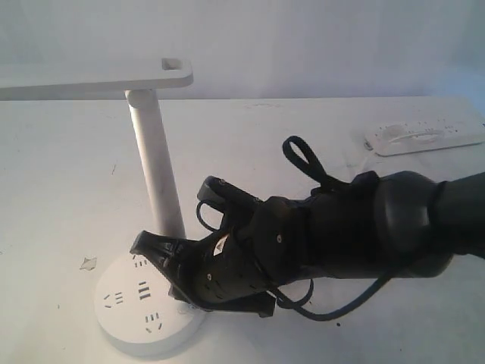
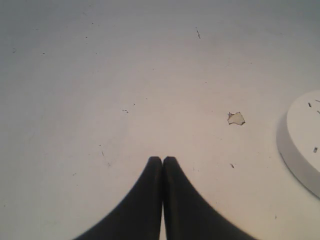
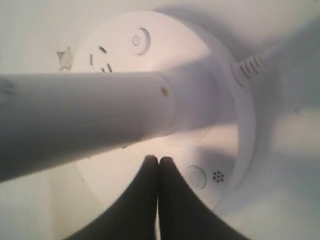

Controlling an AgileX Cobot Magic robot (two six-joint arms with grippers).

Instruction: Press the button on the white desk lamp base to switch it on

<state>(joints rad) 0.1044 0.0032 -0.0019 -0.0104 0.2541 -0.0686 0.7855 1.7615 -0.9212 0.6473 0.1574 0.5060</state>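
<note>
Right gripper (image 3: pixel 159 160), tips together, over lamp base (image 3: pixel 200 50)

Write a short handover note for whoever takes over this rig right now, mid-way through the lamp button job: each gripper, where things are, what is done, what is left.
Left gripper: shut, empty, over bare table, off to the side of the white desk lamp base.
Right gripper: shut, empty, across at the base, tips low over the disc in front of the post.
Button: right beside the right gripper's tips, not under them.
Done: approach only; no glow shows.
Left: shift the tips onto the button, press, lift off.
</note>
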